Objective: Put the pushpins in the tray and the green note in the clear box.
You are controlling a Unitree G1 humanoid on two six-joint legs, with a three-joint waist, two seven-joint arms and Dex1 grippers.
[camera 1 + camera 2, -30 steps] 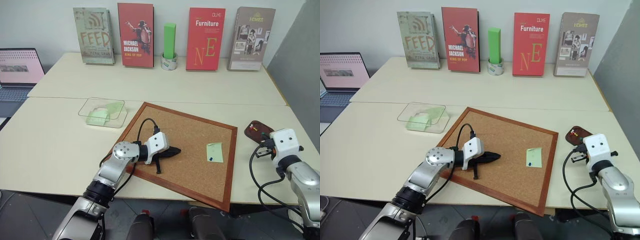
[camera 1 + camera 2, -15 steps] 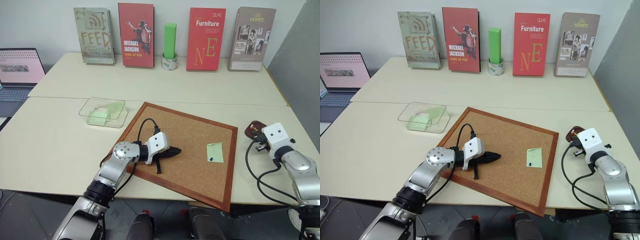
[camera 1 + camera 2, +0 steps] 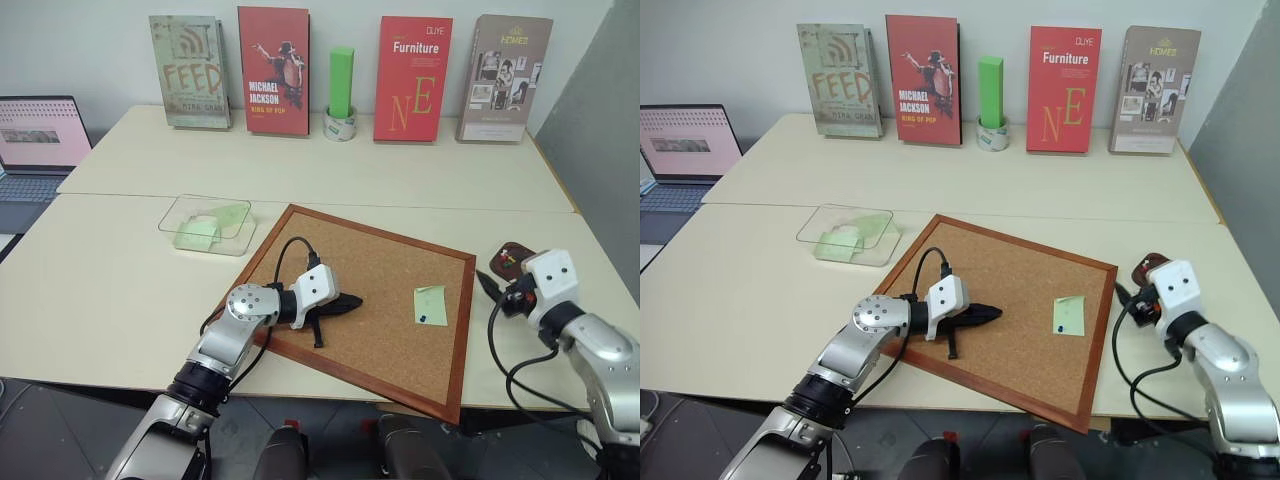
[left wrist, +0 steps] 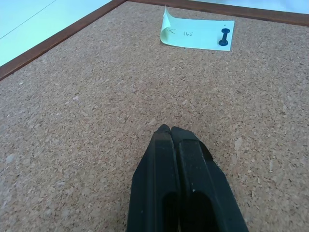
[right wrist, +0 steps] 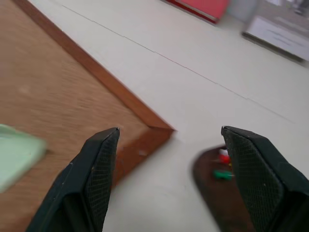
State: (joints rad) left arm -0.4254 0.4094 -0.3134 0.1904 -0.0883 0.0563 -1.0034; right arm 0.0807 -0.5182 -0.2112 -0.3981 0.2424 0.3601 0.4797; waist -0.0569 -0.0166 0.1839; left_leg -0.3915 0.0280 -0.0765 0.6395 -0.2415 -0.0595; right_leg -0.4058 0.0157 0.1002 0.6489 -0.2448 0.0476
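A pale green note (image 3: 431,303) lies on the right part of the corkboard (image 3: 350,250), with a dark blue pushpin (image 3: 424,318) stuck in its lower edge; the left wrist view shows the note (image 4: 195,35) and the pin (image 4: 223,38) ahead. My left gripper (image 3: 347,301) rests shut on the cork, left of the note, holding nothing. My right gripper (image 3: 495,288) is open between the board's right frame and the small brown tray (image 3: 513,258). In the tray (image 5: 208,170) lie a red pushpin (image 5: 222,157) and a green one (image 5: 222,174). The clear box (image 3: 205,224) at the left holds green paper.
Upright books (image 3: 272,70) and a tall green block in a tape roll (image 3: 339,95) line the back of the table. A laptop (image 3: 38,135) stands at far left. A grey partition (image 3: 600,130) rises at the right.
My right gripper went from shut to open and swung left, away from the tray towards the corkboard's right frame. The left arm has kept still.
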